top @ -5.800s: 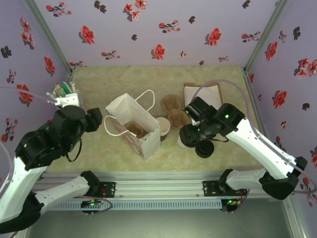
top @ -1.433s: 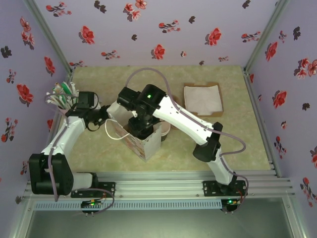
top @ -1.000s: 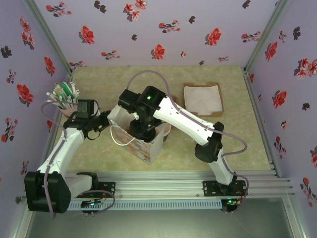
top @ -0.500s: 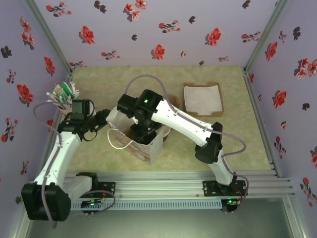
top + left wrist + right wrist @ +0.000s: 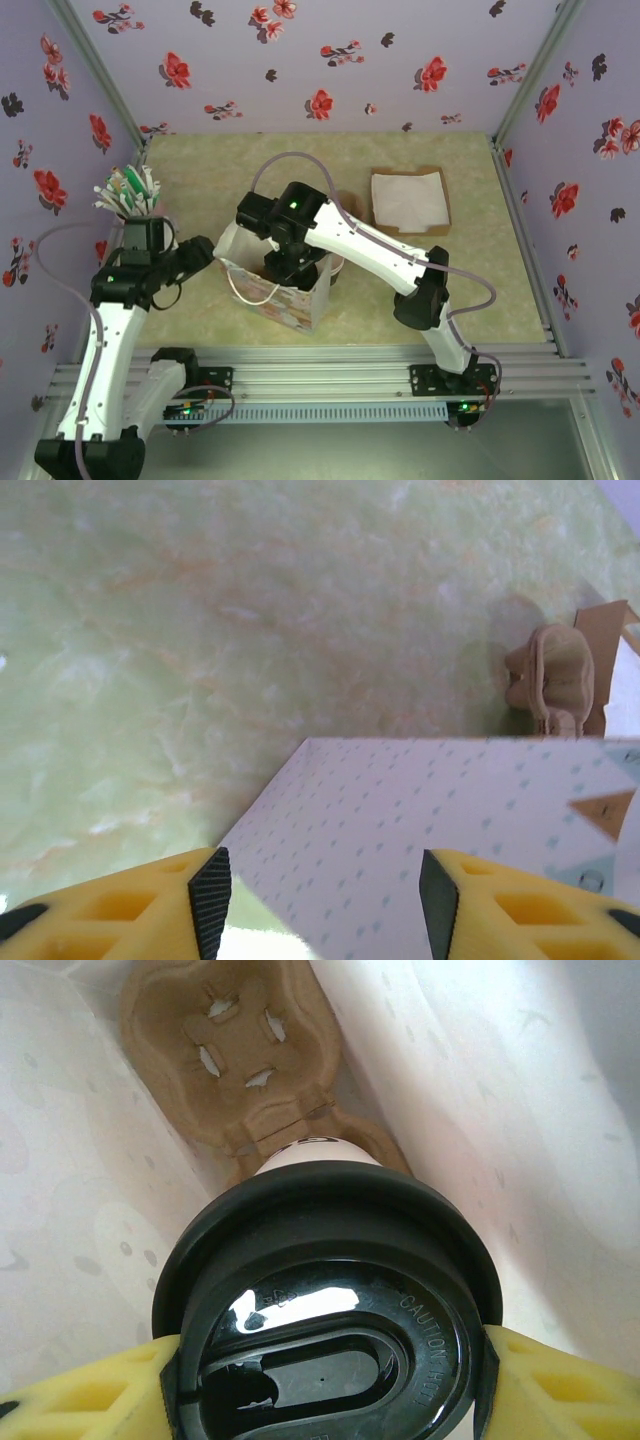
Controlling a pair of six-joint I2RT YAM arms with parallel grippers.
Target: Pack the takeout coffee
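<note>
The takeout coffee (image 5: 330, 1260), a cup under a round black lid, hangs inside the white paper bag (image 5: 285, 295). My right gripper (image 5: 325, 1380) is shut on it, one yellow finger on each side of the lid. Under the cup lies a brown pulp carrier (image 5: 230, 1050) on the bag's floor. From above, the right gripper (image 5: 290, 268) reaches down into the bag's mouth. The left gripper (image 5: 200, 252) stands open just left of the bag. Its black pads (image 5: 210, 900) are wide apart, and the dotted bag wall (image 5: 400, 820) shows beyond them.
A holder of straws (image 5: 128, 190) stands at the far left. An open box of napkins (image 5: 410, 200) sits at the back right. Another brown carrier (image 5: 550, 675) stands behind the bag, and a lidless cup (image 5: 338, 264) is against the bag's right side.
The right gripper brought the lidded cup from the right of the table into the bag and stays there. The left gripper has come down lower.
</note>
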